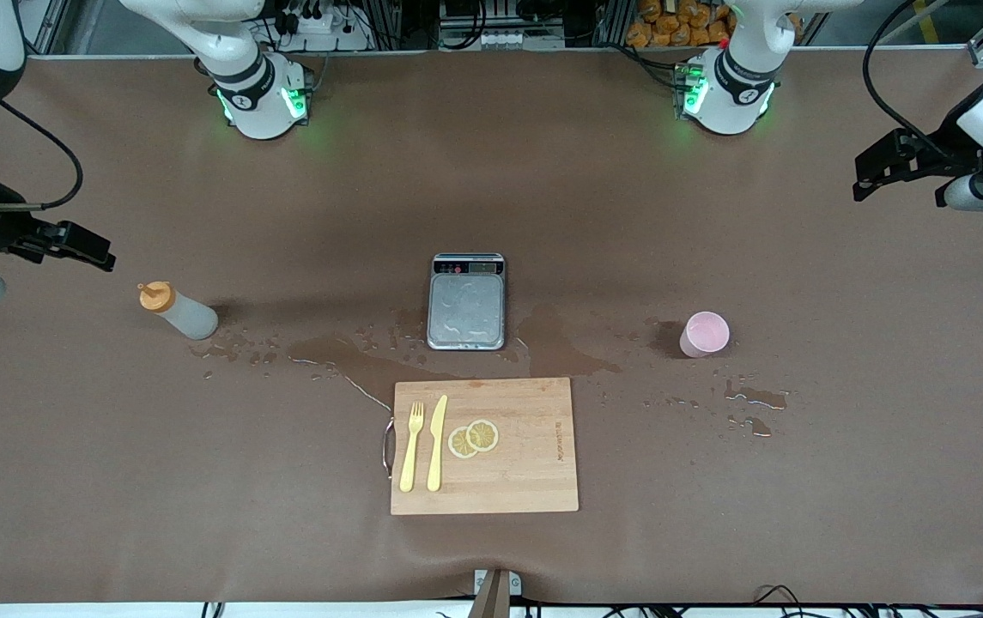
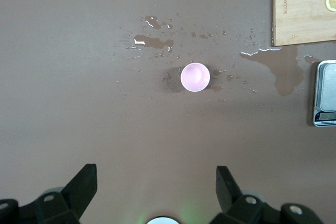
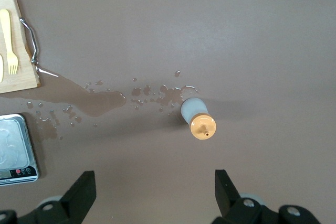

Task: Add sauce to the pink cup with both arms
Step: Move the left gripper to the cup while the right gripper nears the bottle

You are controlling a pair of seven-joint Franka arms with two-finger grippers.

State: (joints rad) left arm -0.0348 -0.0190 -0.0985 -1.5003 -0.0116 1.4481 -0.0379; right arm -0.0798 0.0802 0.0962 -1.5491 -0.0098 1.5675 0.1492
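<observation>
Front view is showing both arms waiting high: the left gripper (image 2: 156, 187) is hanging over the upright pink cup (image 1: 704, 334), the right gripper (image 3: 155, 190) over the standing sauce bottle (image 1: 179, 311), fingers spread and empty. Puddles (image 1: 560, 343) are wetting the table (image 1: 843, 481), so either could be slipping when grasped.

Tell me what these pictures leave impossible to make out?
- Sauce bottle: fill level hidden by its cloudy wall, every view.
- Pink cup: bottom hidden by its wall, front view.
- Scale: display too small to read.
- Cutting board: cut off by left wrist view's edge.
</observation>
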